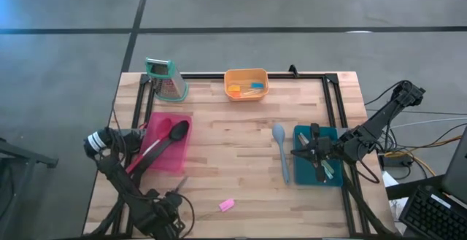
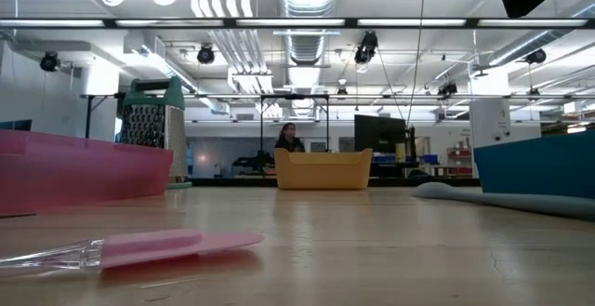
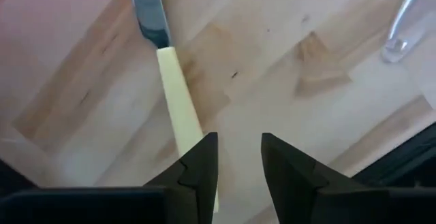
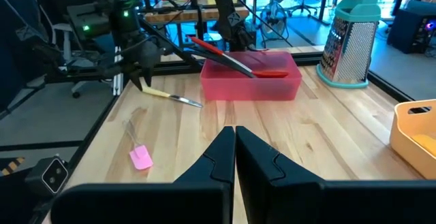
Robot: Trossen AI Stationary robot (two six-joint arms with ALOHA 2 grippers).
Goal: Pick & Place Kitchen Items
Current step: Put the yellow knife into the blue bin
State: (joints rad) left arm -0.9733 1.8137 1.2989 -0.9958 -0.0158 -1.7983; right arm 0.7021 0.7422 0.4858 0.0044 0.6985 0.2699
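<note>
Cream-handled knife (image 3: 178, 101) beside left tool (image 3: 240, 166)

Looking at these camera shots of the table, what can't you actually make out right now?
- Blue tray contents, high view: covered by the right claw.
- Yellow-handled knife, left wrist view: handle end hidden behind the left claw's fingers.
- Orange tub contents, high view: too small.

2 dark jointed arms with black cabling; blunt, angular black fingers (image 3: 199, 166) on each end effector.
</note>
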